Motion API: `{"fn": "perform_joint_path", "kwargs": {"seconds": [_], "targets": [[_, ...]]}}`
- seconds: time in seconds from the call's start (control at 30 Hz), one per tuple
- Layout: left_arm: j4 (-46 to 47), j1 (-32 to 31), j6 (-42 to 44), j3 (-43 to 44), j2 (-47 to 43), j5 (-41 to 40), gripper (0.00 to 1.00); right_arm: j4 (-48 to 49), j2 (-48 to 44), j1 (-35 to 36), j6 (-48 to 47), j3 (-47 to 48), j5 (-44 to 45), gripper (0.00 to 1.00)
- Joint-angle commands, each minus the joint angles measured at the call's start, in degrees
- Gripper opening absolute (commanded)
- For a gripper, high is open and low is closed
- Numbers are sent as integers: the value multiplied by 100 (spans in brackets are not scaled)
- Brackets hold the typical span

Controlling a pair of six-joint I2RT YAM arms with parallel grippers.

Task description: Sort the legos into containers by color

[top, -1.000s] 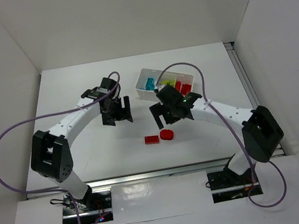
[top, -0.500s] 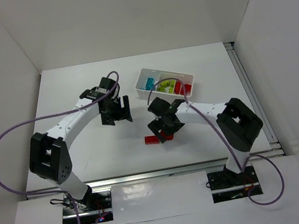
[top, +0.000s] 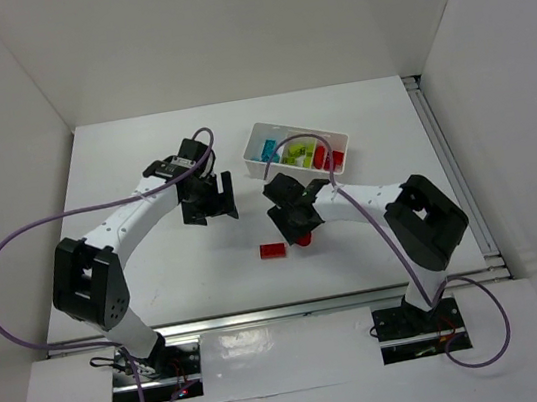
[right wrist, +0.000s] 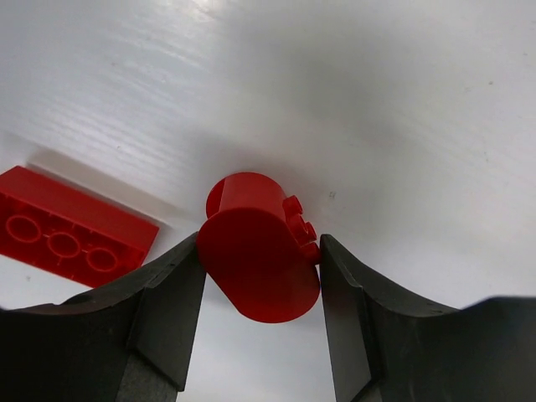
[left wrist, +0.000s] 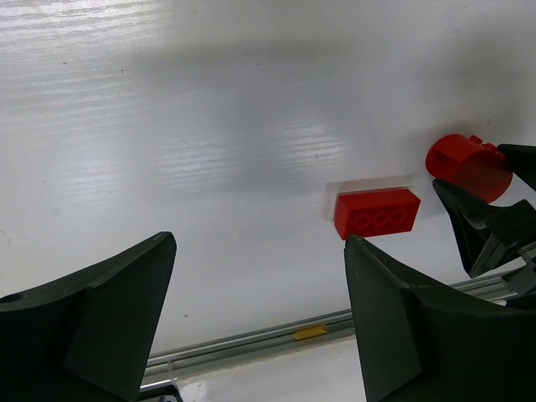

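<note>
A red round lego (right wrist: 260,247) lies on the table, and my right gripper (right wrist: 261,251) is shut on it, both fingers (right wrist: 172,285) touching its sides. From above, that right gripper (top: 298,227) covers most of the round lego (top: 303,240). A flat red lego (top: 273,250) lies just left of it, also the flat red lego (right wrist: 71,226). The white tray (top: 254,153) holds cyan (top: 268,148), green (top: 299,151) and red legos (top: 329,158) in separate sections. My left gripper (top: 211,208) hangs open and empty above the table, left of the tray.
In the left wrist view the flat red lego (left wrist: 377,213) and the round lego (left wrist: 467,165) lie ahead of my open left gripper (left wrist: 260,251). A metal rail (left wrist: 310,327) runs along the table's near edge. White walls enclose the table.
The right arm swung down from beside the tray to the round red lego, and its jaws closed onto it. The left arm stayed still.
</note>
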Motion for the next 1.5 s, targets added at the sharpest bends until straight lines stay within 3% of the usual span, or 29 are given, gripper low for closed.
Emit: {"fn": "perform_joint_path", "kwargs": {"seconds": [0.0,0.17,0.3,0.5,0.67,0.73,0.87,1.03,1.1,1.2,1.33,1.47], "targets": [[70,-1,46,72,-9,60,92,81,-277,-6,201,68,482,35],[70,-1,99,72,-9,112,93,-271,-893,-155,446,647,1352,34],[70,-54,99,72,-9,42,93,-500,-893,-751,737,1263,2046,34],[70,-54,99,72,-9,95,93,-245,-420,-1640,966,1720,1986,34],[70,-54,151,72,-9,95,92,545,-24,-2071,966,1861,2162,35],[17,-54,151,72,-9,95,92,739,205,-2150,887,2063,2162,56],[17,-106,151,72,-61,95,92,827,337,-2151,685,2380,2109,82],[-36,-106,151,125,-114,-71,92,573,-400,-1853,685,1882,2109,79],[-158,-106,151,203,-167,-238,92,440,-872,-1598,606,1573,1812,74],[-211,42,46,274,-272,-362,92,440,-1305,-1010,308,835,907,74],[-378,316,-165,336,-395,-520,92,187,-1491,-157,245,211,80,86],[-378,456,-165,283,-501,-635,92,-130,-896,520,-149,209,-422,96]]}}
